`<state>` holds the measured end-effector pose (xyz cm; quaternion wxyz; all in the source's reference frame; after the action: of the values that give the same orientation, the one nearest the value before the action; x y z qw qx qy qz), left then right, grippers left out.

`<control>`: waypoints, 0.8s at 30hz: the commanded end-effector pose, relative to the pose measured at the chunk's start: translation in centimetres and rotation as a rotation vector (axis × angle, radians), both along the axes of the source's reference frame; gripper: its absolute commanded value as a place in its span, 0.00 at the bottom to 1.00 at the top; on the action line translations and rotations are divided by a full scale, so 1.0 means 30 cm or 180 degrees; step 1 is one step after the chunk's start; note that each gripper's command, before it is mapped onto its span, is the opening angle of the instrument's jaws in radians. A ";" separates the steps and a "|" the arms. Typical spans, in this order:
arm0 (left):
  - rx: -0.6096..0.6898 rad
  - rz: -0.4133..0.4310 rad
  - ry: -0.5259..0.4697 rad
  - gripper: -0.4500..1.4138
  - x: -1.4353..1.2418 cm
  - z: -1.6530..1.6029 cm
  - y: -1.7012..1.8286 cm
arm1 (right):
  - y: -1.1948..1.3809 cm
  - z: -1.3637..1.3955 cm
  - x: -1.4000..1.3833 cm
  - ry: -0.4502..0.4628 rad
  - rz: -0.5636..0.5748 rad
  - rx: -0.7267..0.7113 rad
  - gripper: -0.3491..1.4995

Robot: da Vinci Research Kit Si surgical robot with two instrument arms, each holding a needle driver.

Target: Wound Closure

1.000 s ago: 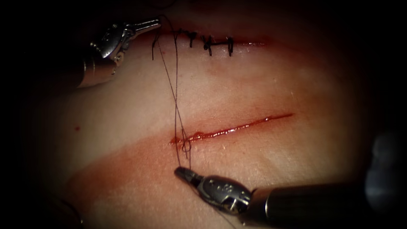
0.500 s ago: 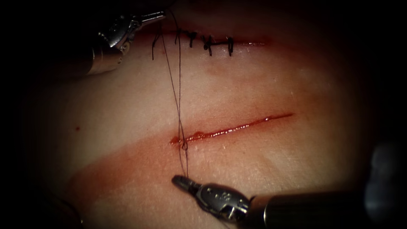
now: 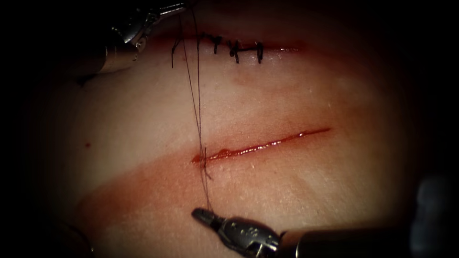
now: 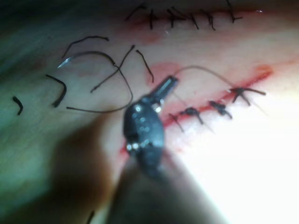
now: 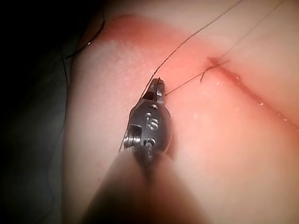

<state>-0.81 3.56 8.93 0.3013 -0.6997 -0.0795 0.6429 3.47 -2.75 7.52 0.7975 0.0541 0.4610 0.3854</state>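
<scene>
Endoscope view: I am holding the thin dark thread (image 3: 197,105) with both tools. My right metal needle driver (image 3: 201,216), jaws pressed together on the thread, is sitting below the glossy red open cut (image 3: 260,145) in the pale, moist tissue (image 3: 296,95). My left metal needle driver (image 3: 174,8), its slim jaws closed on the thread's other end, is lying near the older sutured cut (image 3: 236,48) with its short black stitches. Two strands are running taut between the tools and crossing in a small knot (image 3: 204,161) at the open cut's left end.

Left wrist view: my left tool (image 4: 168,85) is gripping the fine strand (image 4: 205,71) beside a stitched red line (image 4: 205,109). The curved steel needle (image 4: 88,55) is lying free on the tissue among loose cut thread ends (image 4: 58,88).

Right wrist view: my right tool (image 5: 158,87) is clamping the thread (image 5: 187,81), which is leading to the knot (image 5: 210,69).
</scene>
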 end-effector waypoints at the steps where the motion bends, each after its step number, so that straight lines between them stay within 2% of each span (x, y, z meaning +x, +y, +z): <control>1: -0.0001 -0.0007 0.0002 0.00 -0.0017 0.002 0.001 | -0.0045 0.0017 0.0012 0.0002 -0.0018 0.0022 0.00; 10: 0.0001 -0.0029 0.0021 0.00 -0.0023 0.002 0.001 | -0.0072 0.0023 -0.0016 0.0011 -0.0029 0.0064 0.00; 20: -0.0015 0.0019 -0.0008 0.00 -0.0027 -0.001 -0.009 | -0.0011 -0.0003 -0.0021 0.0054 0.0066 0.0050 0.00; 21: -0.0017 0.0032 -0.0020 0.00 -0.0027 -0.002 -0.010 | -0.0001 -0.0006 -0.0024 0.0070 0.0086 0.0042 0.05; 22: -0.0017 0.0040 -0.0026 0.00 -0.0028 -0.003 -0.012 | 0.0006 -0.0008 -0.0025 0.0075 0.0094 0.0042 0.15; 23: -0.0016 0.0057 -0.0041 0.00 -0.0027 -0.004 -0.014 | 0.0013 -0.0009 -0.0027 0.0081 0.0100 0.0042 0.25; 24: -0.0016 0.0075 -0.0056 0.00 -0.0026 -0.006 -0.016 | 0.0022 -0.0012 -0.0028 0.0089 0.0104 0.0044 0.41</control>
<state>-0.83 3.03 8.66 0.2935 -0.7039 -0.0896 0.6406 3.33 -2.60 7.44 0.7842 0.0561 0.4707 0.4004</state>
